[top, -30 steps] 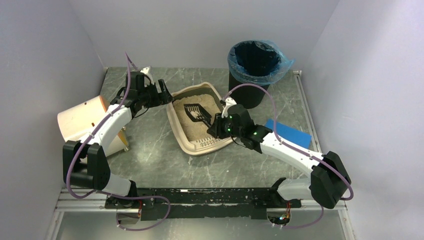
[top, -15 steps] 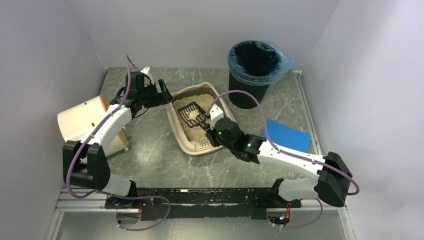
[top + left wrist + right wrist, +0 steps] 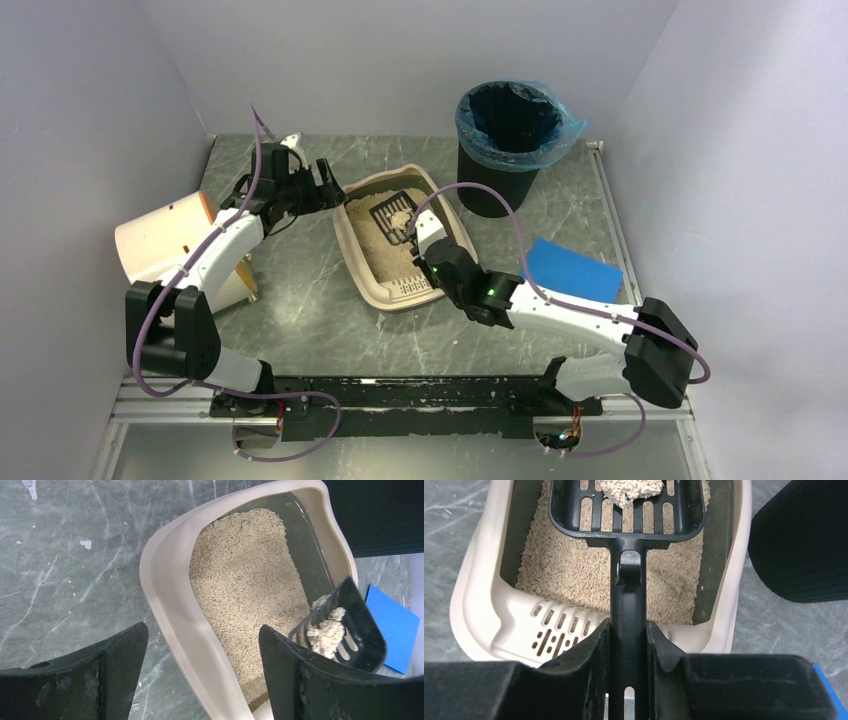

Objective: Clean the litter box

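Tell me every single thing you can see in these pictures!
litter box: one, beige, middle of the table, slotted lip at the near end
litter: tan, filling the box
scoop: one, black, slotted, held over the box
clump: one, pale, lying on the scoop
bin: one, black with a blue liner, far right of the box
drum: one, cream, lying on its side at the left
pad: one, blue, flat on the table right of the box
table: one, grey-green marbled
left gripper: black, open, at the box's far-left corner
right gripper: black, shut on the scoop's handle
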